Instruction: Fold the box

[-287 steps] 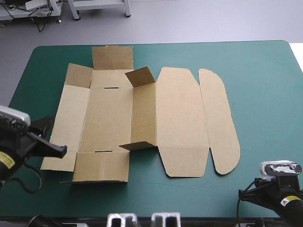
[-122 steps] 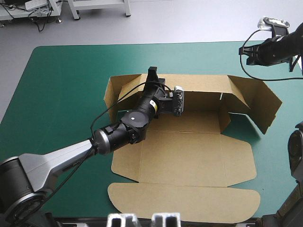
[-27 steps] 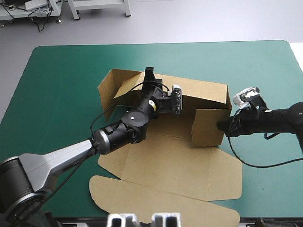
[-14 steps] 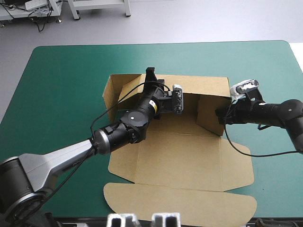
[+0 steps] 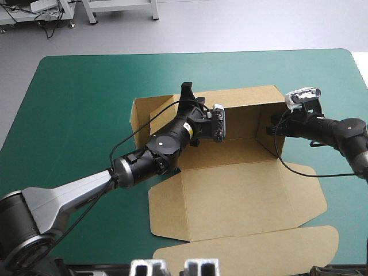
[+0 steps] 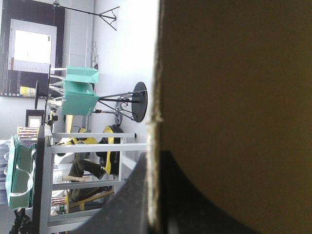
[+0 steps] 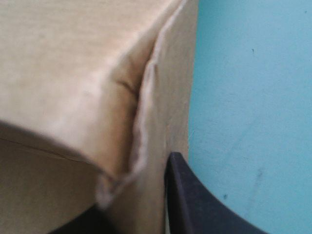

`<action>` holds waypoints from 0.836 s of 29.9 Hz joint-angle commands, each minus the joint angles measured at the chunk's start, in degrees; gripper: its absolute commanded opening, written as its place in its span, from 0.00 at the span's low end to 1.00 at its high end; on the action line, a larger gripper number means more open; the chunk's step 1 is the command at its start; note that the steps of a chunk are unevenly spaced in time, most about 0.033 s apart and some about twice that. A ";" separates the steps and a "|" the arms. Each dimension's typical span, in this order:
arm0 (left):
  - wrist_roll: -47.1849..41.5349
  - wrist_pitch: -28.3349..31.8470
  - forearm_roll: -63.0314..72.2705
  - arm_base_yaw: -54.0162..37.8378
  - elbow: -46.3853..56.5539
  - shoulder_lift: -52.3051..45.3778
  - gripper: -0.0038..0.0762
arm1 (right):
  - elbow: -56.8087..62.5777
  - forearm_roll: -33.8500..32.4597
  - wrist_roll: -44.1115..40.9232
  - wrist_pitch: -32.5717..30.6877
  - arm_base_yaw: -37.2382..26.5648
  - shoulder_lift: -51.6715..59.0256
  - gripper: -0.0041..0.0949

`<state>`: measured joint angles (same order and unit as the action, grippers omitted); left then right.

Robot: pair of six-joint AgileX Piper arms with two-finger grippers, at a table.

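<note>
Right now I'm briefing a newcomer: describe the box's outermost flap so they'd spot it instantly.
On the teal-green table, the brown box sits mid-table, far wall raised. Toward the table's near edge its flat board ends in the flap: long, narrow, rounded at both ends, unlike the broad panel beside it.

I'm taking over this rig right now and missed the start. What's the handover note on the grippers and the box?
Left gripper: shut on the box, at the top edge of its far wall.
Right gripper: shut on the box's right end flap.
Box: mid-table on the teal-green cover.
Done: far wall and both end flaps stand raised.
Left: the walls look untucked, and the wide panel and rounded flap lie flat toward the near edge.
</note>
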<state>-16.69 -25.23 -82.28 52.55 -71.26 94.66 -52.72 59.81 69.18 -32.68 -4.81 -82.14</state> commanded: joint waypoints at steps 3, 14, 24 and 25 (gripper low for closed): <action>-0.69 1.61 -1.25 0.26 -1.53 -2.60 0.04 | -1.14 2.73 0.24 -4.47 0.68 0.73 0.04; -1.81 2.83 -1.25 0.26 -1.53 -2.60 0.56 | -1.14 2.28 0.24 -6.79 0.68 0.73 0.04; -5.72 2.91 -3.99 6.38 -1.53 -3.36 0.58 | -1.14 -1.27 -2.94 -6.67 0.68 0.73 0.04; -6.32 2.91 -4.29 7.52 -1.53 -3.90 0.58 | -1.14 -1.68 -3.36 -6.67 0.68 0.73 0.04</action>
<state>-20.88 -22.77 -84.05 57.37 -71.26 94.35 -52.89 57.95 67.72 -32.42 -4.65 -82.18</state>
